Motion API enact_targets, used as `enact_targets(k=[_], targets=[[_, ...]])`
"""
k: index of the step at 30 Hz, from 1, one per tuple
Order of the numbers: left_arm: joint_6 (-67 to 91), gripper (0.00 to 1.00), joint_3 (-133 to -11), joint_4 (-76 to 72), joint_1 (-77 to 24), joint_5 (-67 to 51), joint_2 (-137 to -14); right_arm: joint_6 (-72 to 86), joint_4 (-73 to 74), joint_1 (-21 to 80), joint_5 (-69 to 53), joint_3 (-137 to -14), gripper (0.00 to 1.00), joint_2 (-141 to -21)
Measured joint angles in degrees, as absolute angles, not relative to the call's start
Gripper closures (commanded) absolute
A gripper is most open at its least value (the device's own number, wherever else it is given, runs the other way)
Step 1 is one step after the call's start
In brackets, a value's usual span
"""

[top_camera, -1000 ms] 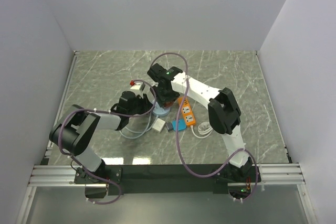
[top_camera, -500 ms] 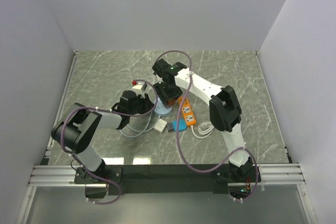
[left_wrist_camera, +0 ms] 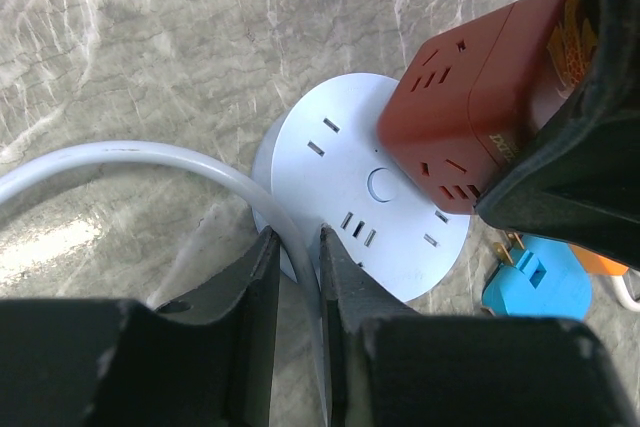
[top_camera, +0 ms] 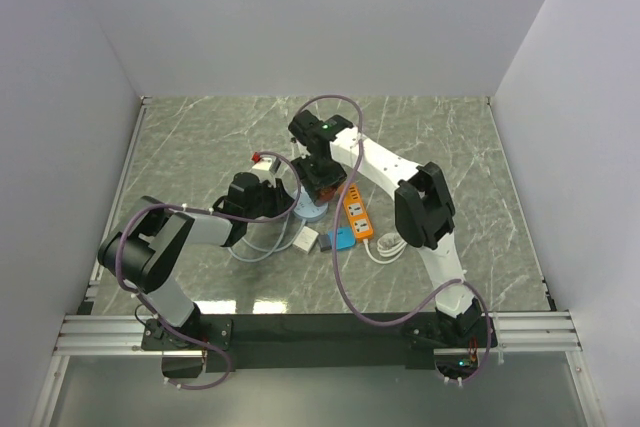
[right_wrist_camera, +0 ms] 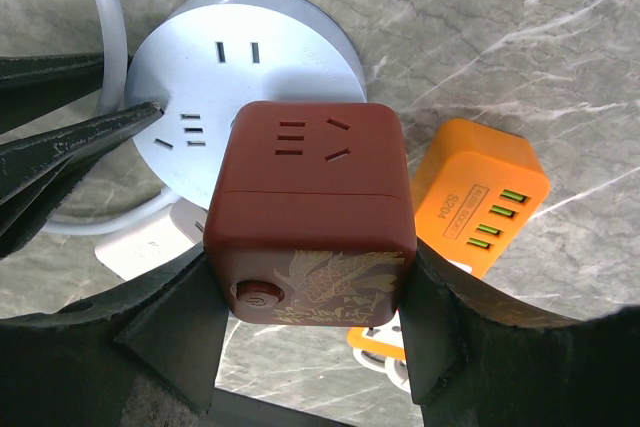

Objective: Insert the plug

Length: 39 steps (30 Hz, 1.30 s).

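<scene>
The right tool (right_wrist_camera: 310, 297) is pinching the red cube (right_wrist_camera: 310, 187), the plug for this task, by two opposite sides. It is holding the cube over the round socket (right_wrist_camera: 220, 37) near the middle of the worktop (top_camera: 200, 137). The left tool (left_wrist_camera: 298, 277) is closing almost together on the white cable (left_wrist_camera: 130, 157) where it is meeting the socket's rim, at about 7 o'clock from the centre button in the left wrist view.

The cube's pins are facing down and no camera is catching them. The main danger, as I judge it, is pressing down while the pins are missing their slots. The cube is sitting toward 2 o'clock of the button and partly overhanging the rim, so a push from there could be tipping the socket or skidding it toward the orange power strip (right_wrist_camera: 480, 207). The left tool is gripping only the bendy cable, which may be letting the socket twist or lift. The smooth cube could also be slipping in its grip.

The left wrist view is showing the free slots on the socket face and the blue plug (left_wrist_camera: 535, 282) at 4 o'clock of the socket. The right wrist view is showing the grip on both sides of the cube, and the white adapter (right_wrist_camera: 150, 242) at 9 o'clock of it. The top view is showing both arms meeting, with the right wrist covering the socket. No view is telling whether the cube is touching the socket.
</scene>
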<state>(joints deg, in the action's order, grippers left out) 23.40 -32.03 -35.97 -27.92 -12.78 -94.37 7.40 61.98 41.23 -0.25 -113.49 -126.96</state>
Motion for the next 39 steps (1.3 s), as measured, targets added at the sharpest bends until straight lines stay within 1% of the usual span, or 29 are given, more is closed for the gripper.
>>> enact_targets(k=[9,18,25,30,39], targets=[[23.3,1.0,-32.0,-36.0,-27.9,-12.8,-94.4,7.4,64.9,41.0,-0.7,-117.1,1.0,-129.4],[23.2,1.0,-32.0,-36.1,-27.9,-12.8,-94.4,7.4,63.7,41.0,-1.0,-115.5,1.0,-129.2],[23.2,0.99,-32.0,-36.1,-28.0,-12.8,-94.4,7.4,64.6,40.9,-1.2,-116.7,1.0,-130.0],[23.2,0.99,-32.0,-36.1,-28.0,-12.8,-94.4,7.3,62.5,40.5,-2.6,-114.1,1.0,-128.7],[23.2,1.0,-31.9,-36.2,-28.0,-12.8,-94.3,7.0,65.4,40.1,-3.9,-118.0,1.0,-131.2]])
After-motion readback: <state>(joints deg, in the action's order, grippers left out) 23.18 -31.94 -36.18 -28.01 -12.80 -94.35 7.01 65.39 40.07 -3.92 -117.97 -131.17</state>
